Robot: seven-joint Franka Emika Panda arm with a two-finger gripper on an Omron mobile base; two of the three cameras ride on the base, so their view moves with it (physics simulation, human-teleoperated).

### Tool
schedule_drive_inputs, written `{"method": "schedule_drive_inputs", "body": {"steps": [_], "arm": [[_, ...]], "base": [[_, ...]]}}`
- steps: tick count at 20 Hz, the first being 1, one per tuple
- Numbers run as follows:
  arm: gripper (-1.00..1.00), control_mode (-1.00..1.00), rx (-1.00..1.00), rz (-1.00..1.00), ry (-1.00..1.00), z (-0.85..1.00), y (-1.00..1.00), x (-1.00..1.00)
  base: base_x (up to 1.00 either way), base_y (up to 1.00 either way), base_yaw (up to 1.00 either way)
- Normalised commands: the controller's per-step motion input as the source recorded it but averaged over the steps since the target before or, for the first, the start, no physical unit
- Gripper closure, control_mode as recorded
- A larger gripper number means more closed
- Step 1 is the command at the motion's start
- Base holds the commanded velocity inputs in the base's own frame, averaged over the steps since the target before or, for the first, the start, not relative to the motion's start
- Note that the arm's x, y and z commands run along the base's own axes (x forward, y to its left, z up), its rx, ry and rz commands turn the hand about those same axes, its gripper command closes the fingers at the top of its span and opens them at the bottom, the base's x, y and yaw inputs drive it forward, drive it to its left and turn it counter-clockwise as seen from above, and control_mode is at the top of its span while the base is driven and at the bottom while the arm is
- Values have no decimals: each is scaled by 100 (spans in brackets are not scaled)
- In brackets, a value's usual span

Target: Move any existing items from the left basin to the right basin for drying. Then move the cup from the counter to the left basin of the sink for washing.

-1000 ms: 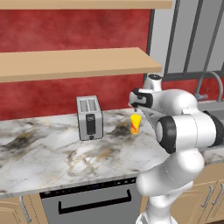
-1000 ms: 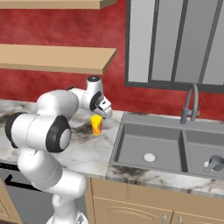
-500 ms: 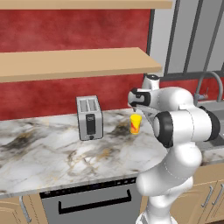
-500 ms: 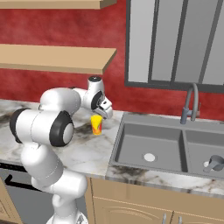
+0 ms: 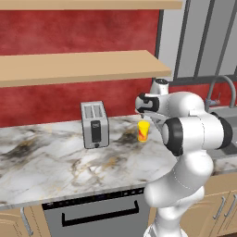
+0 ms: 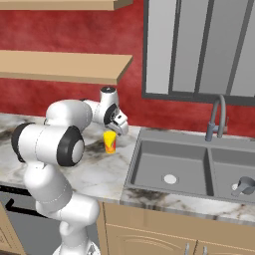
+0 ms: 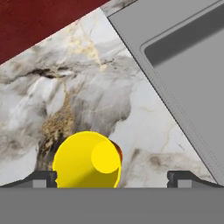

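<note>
Cup (image 5: 143, 131) stands upright on the table (image 5: 55, 162) left of the sink, under the wide-open, empty pincer (image 6: 119, 128); light, rigid, probably slick, best gripped across its sides.

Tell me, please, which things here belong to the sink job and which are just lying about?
Job: cup, left basin, right basin, counter, open gripper.
Lying about: toaster, tap, shelf.

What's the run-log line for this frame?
gripper: open, above cup | cup: upright on counter | left basin: empty
</note>
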Motion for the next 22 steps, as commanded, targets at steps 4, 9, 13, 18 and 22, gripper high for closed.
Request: {"method": "schedule_drive_inputs", "body": {"steps": [4,9,13,18,22], "arm": [[-100,-100,0,0,0,-3,0,-1],[-100,-100,0,0,0,-6,0,0],[-100,-100,0,0,0,-7,0,-2],[-100,-100,0,0,0,-12,0,0],[-100,-100,0,0,0,-16,0,0]], "base": [[0,0,0],[0,0,0],[0,0,0],[0,0,0],[0,0,0]]}}
